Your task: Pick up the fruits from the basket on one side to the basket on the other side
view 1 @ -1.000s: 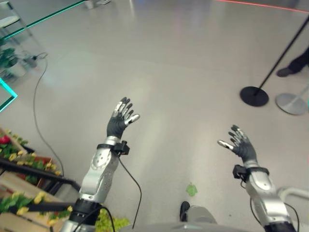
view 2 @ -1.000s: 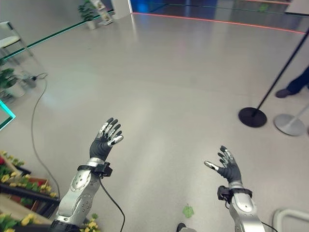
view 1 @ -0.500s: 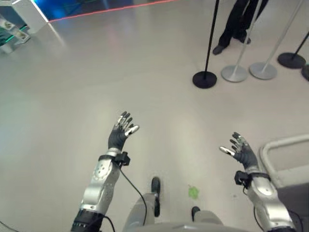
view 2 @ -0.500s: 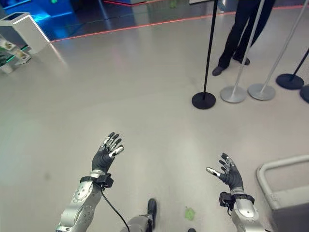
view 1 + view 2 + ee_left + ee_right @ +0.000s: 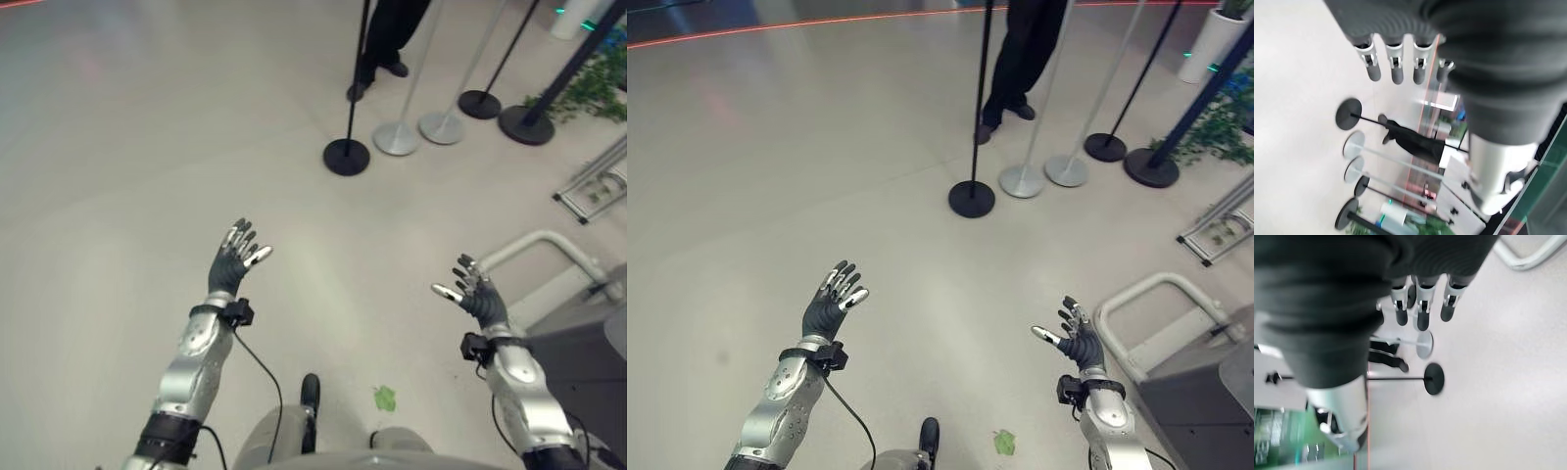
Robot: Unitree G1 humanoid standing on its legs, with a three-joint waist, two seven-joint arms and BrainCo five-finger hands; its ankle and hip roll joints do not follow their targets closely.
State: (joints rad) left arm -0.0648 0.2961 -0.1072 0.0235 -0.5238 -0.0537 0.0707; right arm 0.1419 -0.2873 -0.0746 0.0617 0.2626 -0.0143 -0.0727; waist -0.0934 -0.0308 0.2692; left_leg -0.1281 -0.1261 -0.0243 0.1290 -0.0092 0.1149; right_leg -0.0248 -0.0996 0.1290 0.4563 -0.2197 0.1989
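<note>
Floor point(image 5: 147, 147) smooth, semi-glossy pale; stanchion bases point(image 5: 397, 138) metal, three point(image 5: 347, 157) matt black.

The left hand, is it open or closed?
Open: the left hand has straight, spread fingers and holds nothing above the floor.

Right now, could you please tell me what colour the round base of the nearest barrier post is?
Black; the round base shows best in the right eye view.

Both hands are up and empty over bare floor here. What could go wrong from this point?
1. A person in dark trousers stands by the black round-based barrier post; moving that way could risk contact.
2. The white tubular rail lies close beside the open right hand, which could strike it.
3. The open left hand holds nothing; no fruit or basket appears ahead, so the transfer may stall.
</note>
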